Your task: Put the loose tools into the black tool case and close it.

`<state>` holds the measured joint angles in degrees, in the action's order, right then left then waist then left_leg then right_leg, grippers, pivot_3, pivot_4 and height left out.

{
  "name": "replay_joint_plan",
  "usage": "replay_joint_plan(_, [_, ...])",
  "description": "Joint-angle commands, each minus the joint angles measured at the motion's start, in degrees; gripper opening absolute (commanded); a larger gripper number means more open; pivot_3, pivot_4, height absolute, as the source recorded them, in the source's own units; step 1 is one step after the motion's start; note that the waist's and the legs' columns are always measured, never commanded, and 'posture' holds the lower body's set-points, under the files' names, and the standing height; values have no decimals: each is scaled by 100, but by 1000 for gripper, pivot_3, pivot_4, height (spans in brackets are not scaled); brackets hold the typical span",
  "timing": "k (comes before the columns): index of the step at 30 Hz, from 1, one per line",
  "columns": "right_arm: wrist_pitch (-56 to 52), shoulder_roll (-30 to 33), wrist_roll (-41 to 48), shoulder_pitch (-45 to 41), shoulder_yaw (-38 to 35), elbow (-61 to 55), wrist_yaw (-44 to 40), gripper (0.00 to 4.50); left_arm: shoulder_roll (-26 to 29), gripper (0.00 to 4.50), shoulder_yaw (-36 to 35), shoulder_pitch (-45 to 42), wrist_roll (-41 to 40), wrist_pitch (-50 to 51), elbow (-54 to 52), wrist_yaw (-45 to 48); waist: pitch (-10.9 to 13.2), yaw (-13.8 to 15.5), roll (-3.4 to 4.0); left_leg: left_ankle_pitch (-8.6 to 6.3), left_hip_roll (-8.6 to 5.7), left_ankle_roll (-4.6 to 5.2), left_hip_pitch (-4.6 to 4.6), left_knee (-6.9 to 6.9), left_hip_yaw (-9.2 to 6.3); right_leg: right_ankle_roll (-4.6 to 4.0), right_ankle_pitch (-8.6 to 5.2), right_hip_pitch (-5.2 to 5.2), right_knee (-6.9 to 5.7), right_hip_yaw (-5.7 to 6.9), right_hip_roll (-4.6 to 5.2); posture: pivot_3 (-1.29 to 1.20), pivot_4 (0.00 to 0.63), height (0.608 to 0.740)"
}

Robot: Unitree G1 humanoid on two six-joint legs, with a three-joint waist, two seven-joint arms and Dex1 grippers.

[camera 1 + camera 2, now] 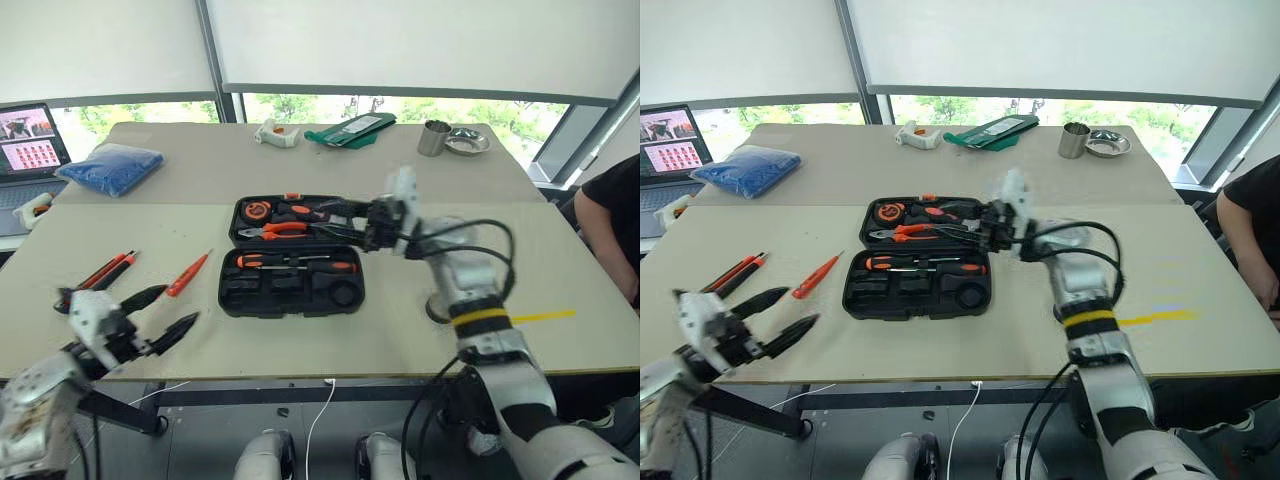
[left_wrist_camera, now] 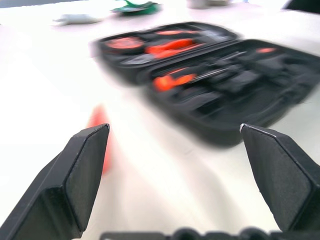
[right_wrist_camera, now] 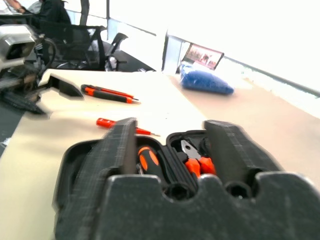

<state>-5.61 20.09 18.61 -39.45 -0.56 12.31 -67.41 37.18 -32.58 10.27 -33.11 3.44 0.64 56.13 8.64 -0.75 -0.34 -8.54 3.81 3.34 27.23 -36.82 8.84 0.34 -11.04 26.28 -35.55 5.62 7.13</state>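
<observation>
The black tool case [image 1: 290, 290] lies open in the middle of the table, with pliers and a tape measure in its far half. A black-and-orange screwdriver [image 1: 295, 263] rests in the near half. A small all-orange screwdriver [image 1: 188, 273] and an orange-black utility knife [image 1: 108, 270] lie loose on the table left of the case. My right gripper [image 1: 375, 226] hovers over the case's right end, pointing left, open and empty. The left gripper [image 1: 180, 307] is open near the table's front left edge, short of the orange screwdriver [image 2: 99, 135].
On the far table are a blue bag [image 1: 110, 167], a white tool [image 1: 277, 133], a green packet [image 1: 350, 130], a metal cup [image 1: 433, 138] and a dish [image 1: 467, 143]. A laptop [image 1: 30, 140] stands far left. A person [image 1: 615, 225] sits at the right.
</observation>
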Motion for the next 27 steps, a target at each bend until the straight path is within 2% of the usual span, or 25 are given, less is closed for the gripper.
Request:
replay_joint_plan(1, [-80,371,461,694,-269,-1183,-38,4228,201,4500,-818,508,-4,-140,308,-105,2,-6,2,0,1,0,-1,0,0,-10,-10,0,0,-1,1,0,150,740])
replay_joint_plan(2, [111,558,515,1061,-383,-1339,-194,4468,277,4500,-981,673,104,-120,546,-188,2,-5,3,0,2,-1,-3,0,0,-10,-11,6,0,-1,3,0,150,740])
replay_joint_plan(5, [464,921,748,1766,-673,-1523,-493,4468,454,4500,-1172,1025,185,106,766,-228,2,6,0,-1,8,-1,-18,2,-6,-12,-10,4,13,10,7,0,150,740])
replay_joint_plan(7, [315,1171,863,2173,-879,-1683,-410,4468,566,4500,-1169,1156,211,269,727,-231,2,29,0,-2,11,-1,-17,14,-6,-8,-8,2,42,18,12,0,150,740])
replay_joint_plan(12, [242,1431,1119,2657,-1180,-1805,-270,4468,641,4500,-1098,926,-10,813,467,-435,2,107,-2,-3,8,-1,-6,48,-7,-6,-6,8,69,25,25,0,150,740])
replay_joint_plan(16, [228,1441,1330,2612,-1292,-2013,-132,4468,980,4500,-566,302,-49,2165,-93,-1068,3,146,-3,-3,8,-1,-5,58,-6,-3,-4,9,73,26,22,0,150,740])
replay_joint_plan(20, [-114,1401,1707,2399,-1257,-2523,170,4468,1365,4500,119,-1146,-235,3514,-272,-1735,5,163,-5,-2,2,-2,-9,57,-8,-4,2,8,61,27,22,0,150,740])
replay_joint_plan(27, [-281,1339,1799,2229,-1026,-2809,389,4468,1355,4500,1791,-2844,693,3688,785,-1667,8,131,-13,-1,-13,-3,-27,56,5,3,15,-23,55,16,16,0,150,740])
